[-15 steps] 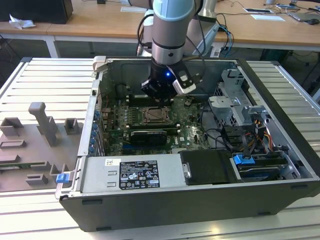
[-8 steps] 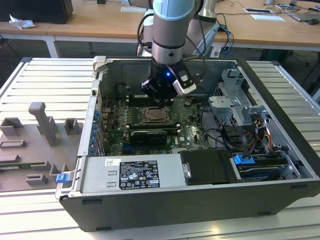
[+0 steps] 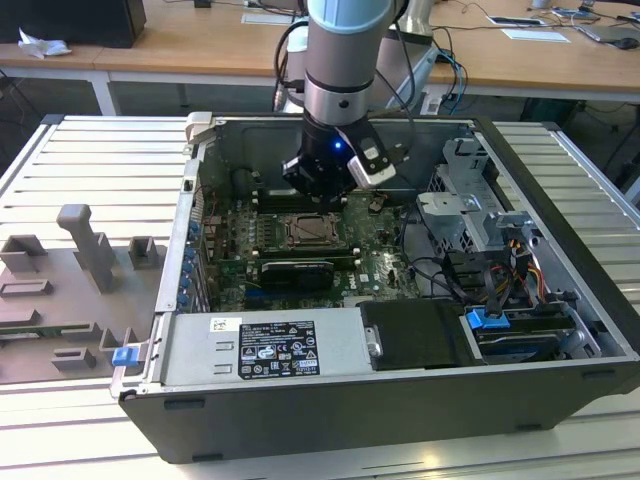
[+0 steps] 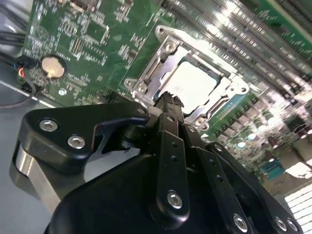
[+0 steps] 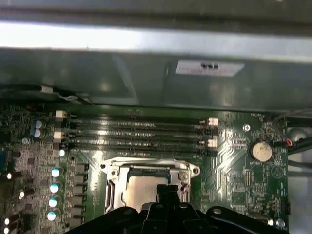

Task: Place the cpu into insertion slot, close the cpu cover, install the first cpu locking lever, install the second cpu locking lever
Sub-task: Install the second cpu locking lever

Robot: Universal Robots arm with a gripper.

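The cpu (image 4: 192, 85) lies flat in the insertion slot (image 3: 310, 232) on the green motherboard, its pale metal face showing. The silver cpu cover (image 4: 146, 73) is down around it and frames the chip through its window. In the first wrist view the cpu (image 5: 141, 191) and the cpu cover (image 5: 151, 167) sit just beyond my fingertips. My gripper (image 4: 168, 100) hangs just above the socket's edge, its black fingers pressed together and holding nothing. In the exterior view my gripper (image 3: 320, 198) is inside the open case, right over the socket.
Long memory slots (image 5: 141, 131) run beside the socket, and a coin battery (image 5: 261, 151) sits near the case wall. A black expansion card (image 3: 295, 272), the power supply (image 3: 265, 347), a drive cage (image 3: 480, 215) and cables (image 3: 470, 275) crowd the case. Grey fixtures (image 3: 85, 250) stand on the table.
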